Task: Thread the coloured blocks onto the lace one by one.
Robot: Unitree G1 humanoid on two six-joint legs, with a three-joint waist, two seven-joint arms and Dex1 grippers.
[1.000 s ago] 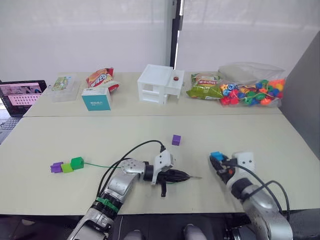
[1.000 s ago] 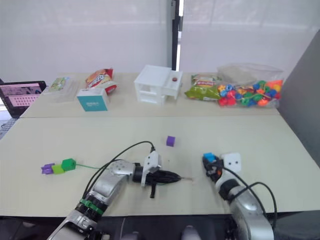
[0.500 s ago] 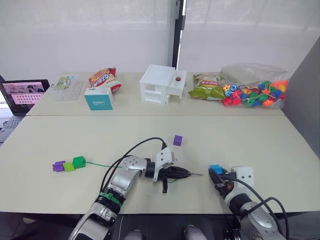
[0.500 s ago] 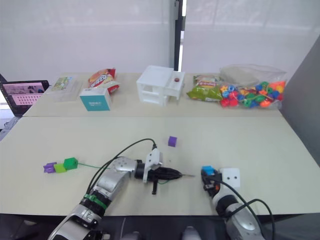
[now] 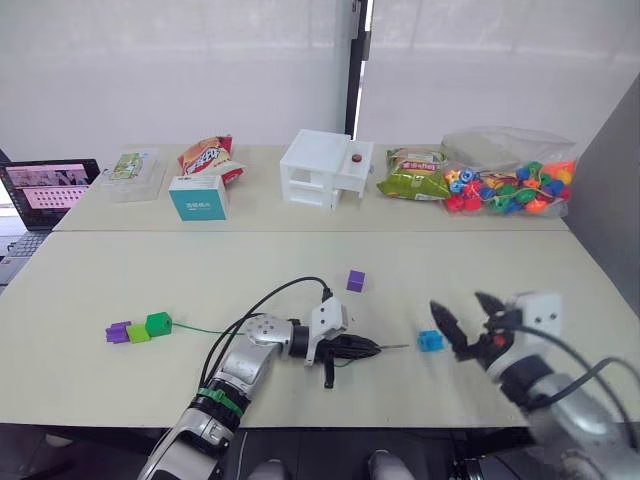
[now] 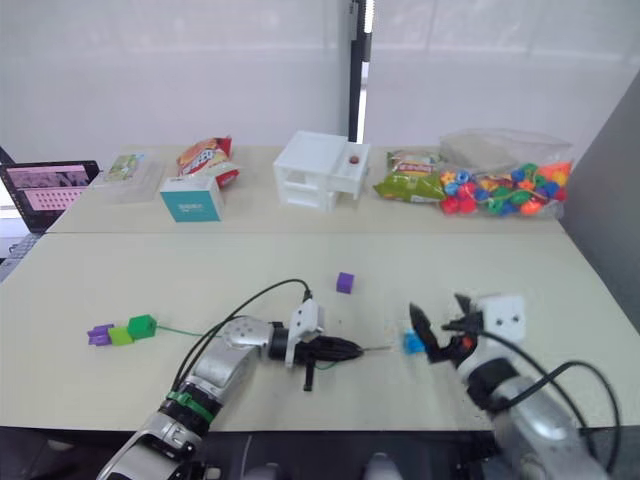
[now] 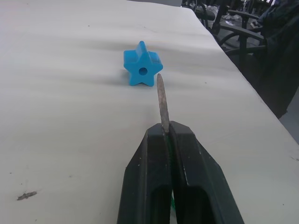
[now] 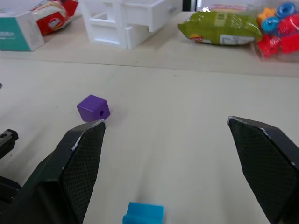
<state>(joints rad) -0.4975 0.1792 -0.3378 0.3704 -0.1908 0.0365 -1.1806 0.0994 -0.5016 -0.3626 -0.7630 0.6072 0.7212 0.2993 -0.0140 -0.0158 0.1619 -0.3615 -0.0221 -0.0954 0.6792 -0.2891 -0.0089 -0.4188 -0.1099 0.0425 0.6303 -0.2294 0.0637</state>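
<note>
"While the left gripper (image 5: 368, 348) pinches the lace (image 5: 200, 329) just behind its stiff tip (image 7: 161, 101), what step is this?"

"The blue block (image 5: 431, 341) step, I think. It sits on the table (image 5: 500, 270) with its hole facing the tip, well back from the front edge. It looks like a little star in the left wrist view. Three blocks (image 5: 138, 330) are already on the lace, over toward the table's left side."

"And the right gripper (image 5: 466, 329)?"

"Its fingers are spread wide with nothing in them, just beside the blue block."

"What comes next?"

"My guess: either the tip slides straight into the hole, or the right gripper closes on the block to keep it from scooting away."

"Is there room?"

"Lots toward the middle. Only the purple block (image 5: 355, 280) lies there, well apart. The front edge is not close, so a small push wouldn't send the blue block off."
</note>
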